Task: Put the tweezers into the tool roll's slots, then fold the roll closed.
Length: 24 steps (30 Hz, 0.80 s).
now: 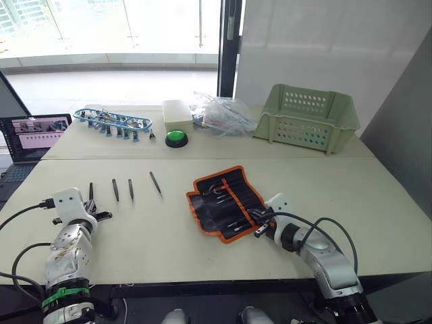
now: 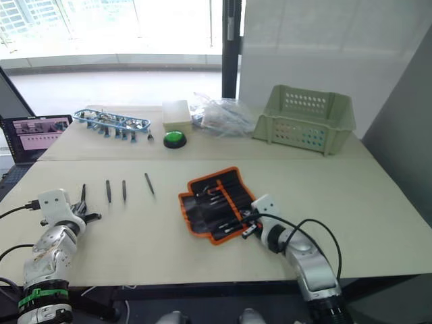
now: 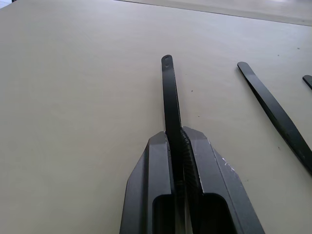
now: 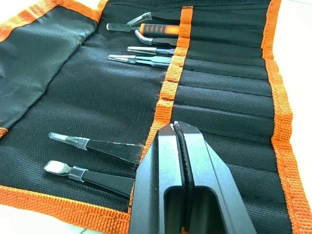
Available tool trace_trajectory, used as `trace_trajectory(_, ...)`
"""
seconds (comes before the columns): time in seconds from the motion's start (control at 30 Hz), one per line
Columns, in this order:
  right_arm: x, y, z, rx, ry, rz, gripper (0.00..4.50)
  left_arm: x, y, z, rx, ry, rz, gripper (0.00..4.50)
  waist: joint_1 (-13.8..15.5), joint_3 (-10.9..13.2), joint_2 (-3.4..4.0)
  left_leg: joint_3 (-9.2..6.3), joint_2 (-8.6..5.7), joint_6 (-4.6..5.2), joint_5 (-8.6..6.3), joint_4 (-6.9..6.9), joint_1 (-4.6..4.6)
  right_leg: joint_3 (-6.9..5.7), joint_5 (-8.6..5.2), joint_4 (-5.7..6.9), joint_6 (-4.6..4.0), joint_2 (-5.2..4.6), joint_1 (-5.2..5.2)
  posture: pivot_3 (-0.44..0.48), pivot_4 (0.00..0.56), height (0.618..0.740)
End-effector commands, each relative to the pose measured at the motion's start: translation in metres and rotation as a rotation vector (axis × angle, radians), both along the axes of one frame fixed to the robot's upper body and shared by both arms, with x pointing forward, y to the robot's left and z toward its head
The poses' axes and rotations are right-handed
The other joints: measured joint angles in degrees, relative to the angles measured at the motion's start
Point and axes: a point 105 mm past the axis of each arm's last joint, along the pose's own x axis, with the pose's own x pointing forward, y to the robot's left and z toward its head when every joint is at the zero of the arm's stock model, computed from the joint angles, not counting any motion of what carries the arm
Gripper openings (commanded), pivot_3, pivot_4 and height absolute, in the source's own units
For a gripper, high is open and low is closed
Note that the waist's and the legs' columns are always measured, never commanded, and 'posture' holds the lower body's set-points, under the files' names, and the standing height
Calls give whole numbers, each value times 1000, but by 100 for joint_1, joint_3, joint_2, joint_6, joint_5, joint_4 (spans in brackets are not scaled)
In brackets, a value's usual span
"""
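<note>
Left tool at the near left of the desk, fingers pinched together on one of the tweezers; its blunt end sticks out past the fingertips, low over or on the desk, cannot tell which. Three more tweezers lie loose in a row to the right: one, the next just beside it, a third a little apart and angled toward the tool roll. The roll lies open and flat right of centre, orange edging all round, a few tools already sitting in the slots with tips poking out toward its left flap. Right tool rests on the roll's near right edge, fingers closed with nothing between them, the tip at the orange strip between the rows, seemingly pinning the fabric. Far side, left to right: laptop, blue rack, white box, green button, plastic bags, pale green basket. Handling judgement: tweezers look light, stiff, thin and slick, likely to swivel or slide in a pinch; best held near mid-length, leaving the lead end free for a slot. The roll is limp cloth and will shift unless held down; fold it by an edged border.
</note>
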Motion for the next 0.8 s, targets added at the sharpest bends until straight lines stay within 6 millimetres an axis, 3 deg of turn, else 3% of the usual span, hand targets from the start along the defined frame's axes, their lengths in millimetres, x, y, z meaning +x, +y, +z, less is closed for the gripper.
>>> trace_trajectory(0.03, -3, 6, 0, 1, 7, 28, 0, 2, -21, -22, -38, 68, -79, 36, -2, 0, 0, 0, 0, 0, 0, 0, 0, 0, 0, -1, 0, 0, 0, 0, 150, 725)
trace_trajectory(0.27, -3, 7, -1, 0, 10, 31, 0, 0, -6, -6, 32, 36, -56, 36, -16, 1, -1, 0, 1, 0, 0, 0, -3, -1, 0, -4, 0, 0, -4, 0, 150, 725)
trace_trajectory(0.47, -4, 5, -2, -7, 11, 28, 0, -3, 2, 32, 135, -48, -81, 36, -50, 12, -21, 0, 4, -1, -1, -2, -14, -1, 0, -9, 0, 2, -15, 0, 150, 725)
trace_trajectory(0.63, -5, 2, -1, -10, 10, 21, 0, -2, -15, 77, 174, -167, -183, 36, -64, 30, -79, -1, 11, -1, -1, -3, -47, -7, 2, -19, 1, 2, -36, 0, 150, 725)
trace_trajectory(0.8, -7, 2, -2, -11, 13, 16, 0, -3, -56, 113, 198, -261, -373, 36, -73, 30, -79, -1, 10, -10, -7, -5, -58, -6, 1, -32, 3, -1, -38, 0, 150, 725)
